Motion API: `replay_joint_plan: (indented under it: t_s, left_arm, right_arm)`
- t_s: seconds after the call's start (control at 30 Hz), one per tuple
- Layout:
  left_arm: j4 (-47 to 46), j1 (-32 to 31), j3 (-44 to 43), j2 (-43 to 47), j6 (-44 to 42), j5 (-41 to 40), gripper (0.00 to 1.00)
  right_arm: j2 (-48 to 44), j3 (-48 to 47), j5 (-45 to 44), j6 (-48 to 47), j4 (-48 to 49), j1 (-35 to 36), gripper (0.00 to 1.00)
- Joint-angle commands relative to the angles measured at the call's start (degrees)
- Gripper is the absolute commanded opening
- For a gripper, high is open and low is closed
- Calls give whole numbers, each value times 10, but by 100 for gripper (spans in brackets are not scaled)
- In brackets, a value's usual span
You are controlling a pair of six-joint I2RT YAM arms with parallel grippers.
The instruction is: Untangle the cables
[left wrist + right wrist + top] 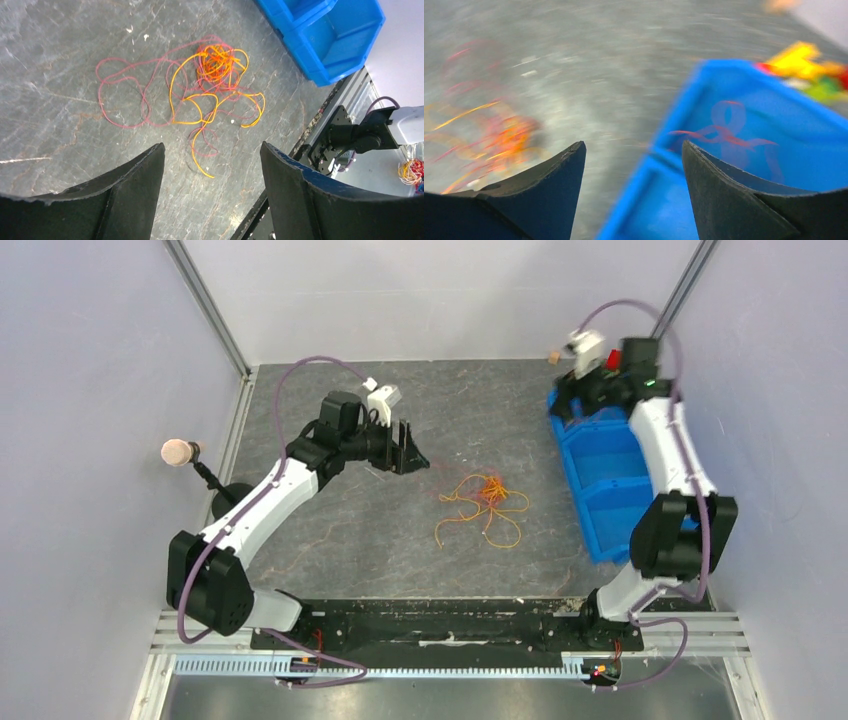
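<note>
Cables (217, 62) lie knotted mid-table; left gripper (211, 146), wide open and empty, should pinch one outer loop; right gripper (633, 143) open, empty

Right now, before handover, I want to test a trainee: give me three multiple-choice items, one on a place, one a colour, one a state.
1. Where is the tangle of cables? A) on a shelf B) on the grey table C) on a wall
2. What colour is the loose cable in the bin? A) red B) green C) black
3. How is the left gripper? A) shut on a cable B) shut, empty C) open, empty
Answers: 1 B: it lies flat on the tabletop; 2 A: red loops show in the blue bin; 3 C: jaws apart, nothing between.
</note>
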State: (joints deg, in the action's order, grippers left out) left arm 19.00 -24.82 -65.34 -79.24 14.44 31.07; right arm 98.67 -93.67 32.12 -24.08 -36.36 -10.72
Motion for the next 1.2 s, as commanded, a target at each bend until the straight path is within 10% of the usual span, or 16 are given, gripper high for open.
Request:
replay_joint_plan:
  t_s: [0.0,0.67,0.77,0.9,1.17]
  left_arm:
    - [-19,3,31,1,13,23,76]
    - [-56,0,74,-48,49,89,68]
    - [-54,-1,72,-48,47,89,68]
    - [-48,-1,73,-46,33,84,68]
    - [-77,-23,39,-111,-17,69,64]
  right_arm:
    - [-83,126,38,0,-59,132,73]
    - [-132,435,-81,57,48,282,58]
    - [-121,451,-86,60,85,282,48]
    - [-124,457,-51,68,102,283,2]
    - [-173,447,-33,39,62,283,0]
